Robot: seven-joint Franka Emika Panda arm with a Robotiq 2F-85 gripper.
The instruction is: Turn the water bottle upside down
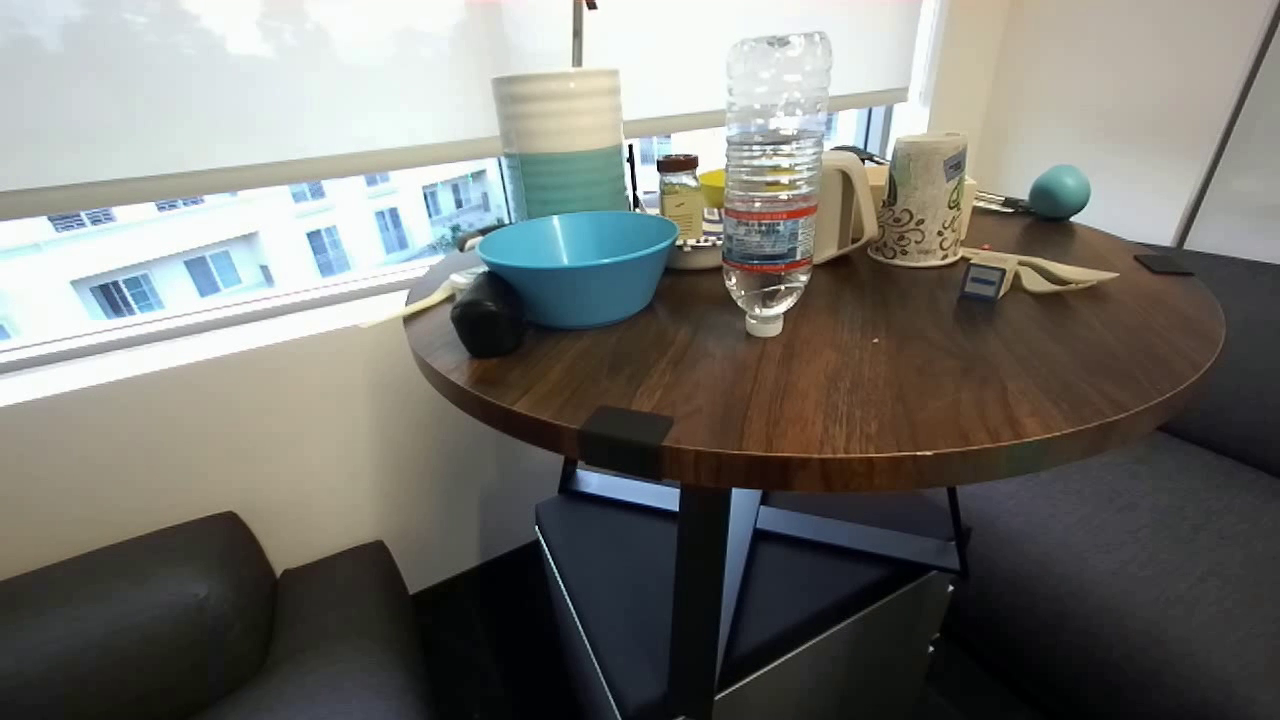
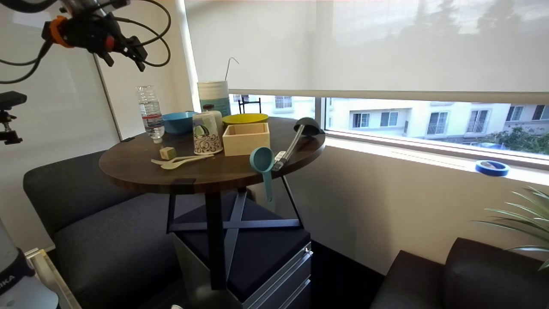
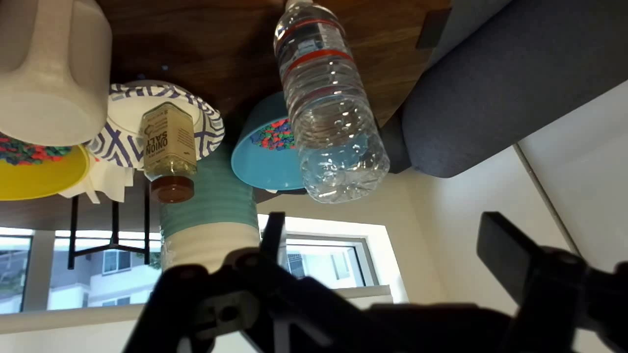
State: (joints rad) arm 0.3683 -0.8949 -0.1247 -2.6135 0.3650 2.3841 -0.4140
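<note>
The water bottle (image 1: pixel 770 240) stands upside down on its white cap on the round wooden table (image 1: pixel 850 400). Its clear base points up, and water fills the lower part around the red-white-blue label. It also shows upside down in an exterior view (image 2: pixel 151 113) and in the wrist view (image 3: pixel 319 88). My gripper (image 2: pixel 126 66) is above the bottle and apart from it. In the wrist view my gripper (image 3: pixel 380 230) has its two fingers wide apart with nothing between them. The gripper does not show in the exterior view that looks at the bottle from close by.
A blue bowl (image 1: pixel 580 270) and a black object (image 1: pixel 488 315) are beside the bottle. A patterned paper cup (image 2: pixel 206 135), wooden box (image 2: pixel 246 139), yellow bowl (image 2: pixel 244 118), spice jar (image 3: pixel 169 147), white pitcher (image 3: pixel 54 78) and tall teal-cream container (image 1: pixel 560 140) also stand on the table.
</note>
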